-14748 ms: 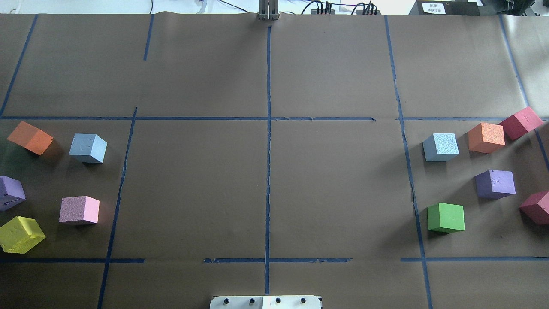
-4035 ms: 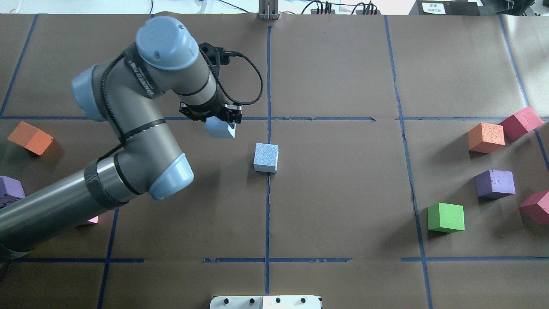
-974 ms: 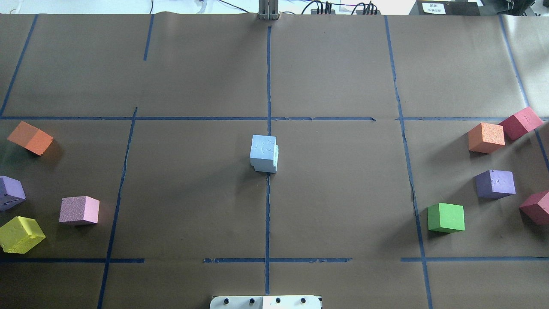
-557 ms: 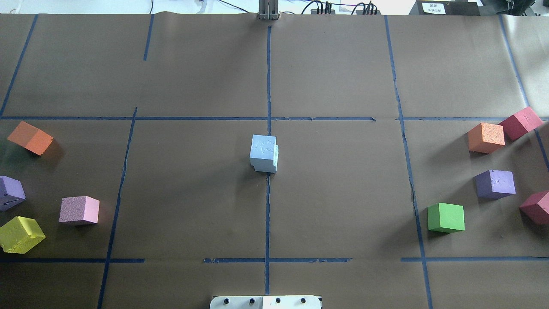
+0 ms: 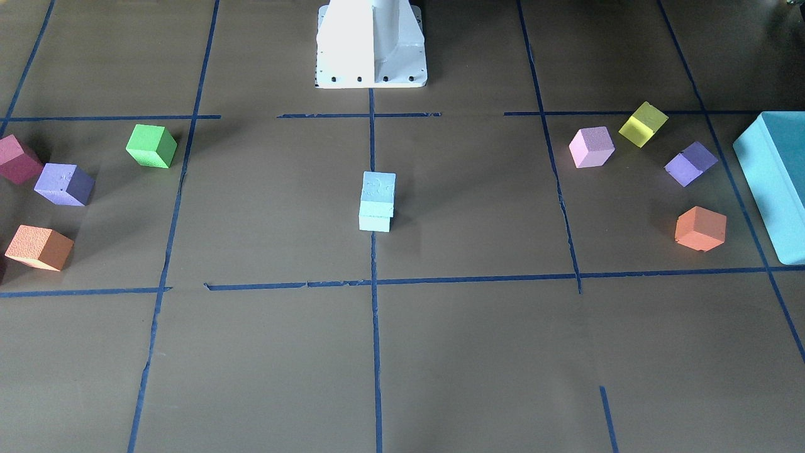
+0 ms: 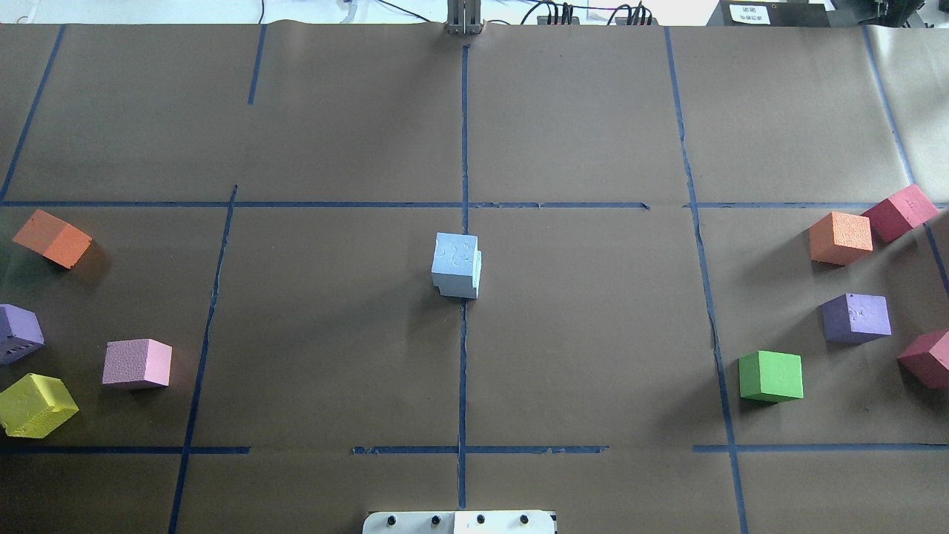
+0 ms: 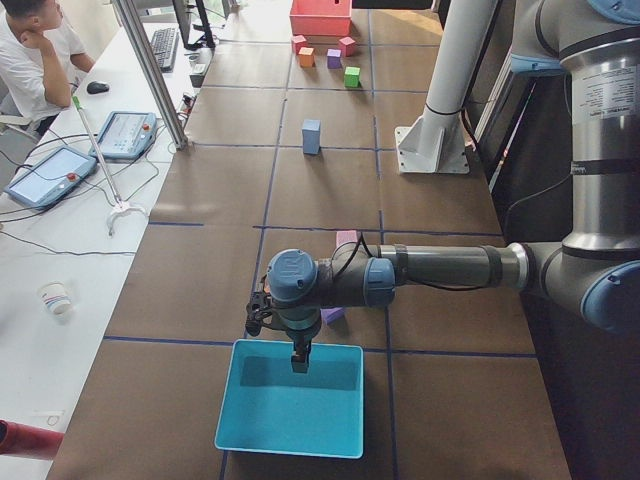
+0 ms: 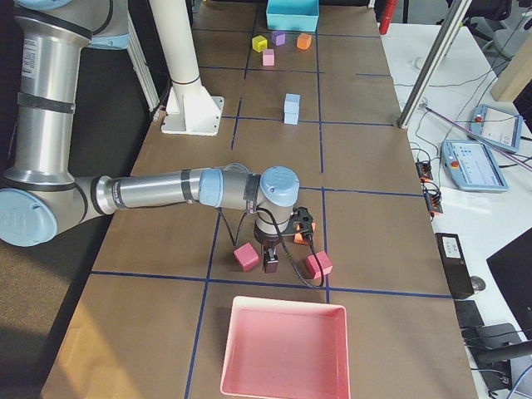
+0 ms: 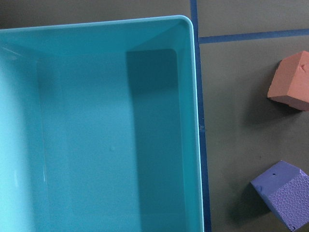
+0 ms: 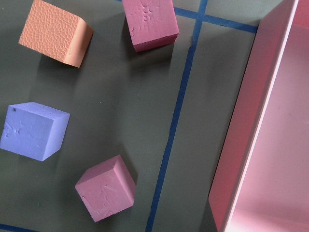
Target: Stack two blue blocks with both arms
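The two blue blocks stand stacked at the table's centre on the middle tape line. The sky-blue block (image 5: 378,187) sits on the aqua block (image 5: 375,222), a little offset. The stack also shows in the overhead view (image 6: 454,258) and both side views (image 7: 311,136) (image 8: 292,109). No gripper touches it. My left gripper (image 7: 299,362) hangs over the teal box's near rim, far from the stack. My right gripper (image 8: 270,264) hangs between two red cubes by the pink tray. I cannot tell whether either is open or shut.
A teal box (image 5: 773,182) (image 9: 96,121) stands at my left end, a pink tray (image 8: 287,349) (image 10: 270,121) at my right end. Coloured cubes lie in groups at both ends, such as green (image 6: 771,376) and pink (image 6: 138,363). The white pedestal (image 5: 371,44) stands behind the stack.
Earlier the blue blocks lay apart at the two ends, then my left arm carried one to the other at the centre. Since then the stack has not moved.
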`<state>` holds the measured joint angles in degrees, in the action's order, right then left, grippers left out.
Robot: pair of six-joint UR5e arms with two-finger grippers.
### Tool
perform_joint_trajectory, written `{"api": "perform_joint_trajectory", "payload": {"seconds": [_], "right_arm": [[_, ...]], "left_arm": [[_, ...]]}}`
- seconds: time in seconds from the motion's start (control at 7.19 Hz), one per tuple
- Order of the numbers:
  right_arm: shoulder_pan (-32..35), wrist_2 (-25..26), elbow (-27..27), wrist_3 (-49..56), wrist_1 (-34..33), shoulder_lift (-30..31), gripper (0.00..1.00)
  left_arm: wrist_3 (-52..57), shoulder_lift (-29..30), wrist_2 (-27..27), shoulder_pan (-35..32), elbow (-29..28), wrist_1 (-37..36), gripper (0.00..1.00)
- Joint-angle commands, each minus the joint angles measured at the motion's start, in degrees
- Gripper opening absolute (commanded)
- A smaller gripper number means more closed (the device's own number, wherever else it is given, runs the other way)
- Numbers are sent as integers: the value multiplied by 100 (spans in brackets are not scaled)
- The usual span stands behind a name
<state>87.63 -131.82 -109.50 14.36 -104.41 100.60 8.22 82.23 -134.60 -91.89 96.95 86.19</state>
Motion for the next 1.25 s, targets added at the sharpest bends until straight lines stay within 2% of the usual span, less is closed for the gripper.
{"api": "perform_joint_trajectory", "payload": {"seconds": [0.0, 0.42, 1.11], "right_arm": [[0, -10, -1, -3, 0, 3, 100], [0, -19, -1, -3, 9, 3, 100], [0, -19, -1, -3, 26, -6, 100]], "left_arm": [[-4, 4, 65, 14, -141, -6, 100], [22, -49, -22, 14, -141, -41, 100], [14, -181, 233, 22, -36, 3, 100]]}}
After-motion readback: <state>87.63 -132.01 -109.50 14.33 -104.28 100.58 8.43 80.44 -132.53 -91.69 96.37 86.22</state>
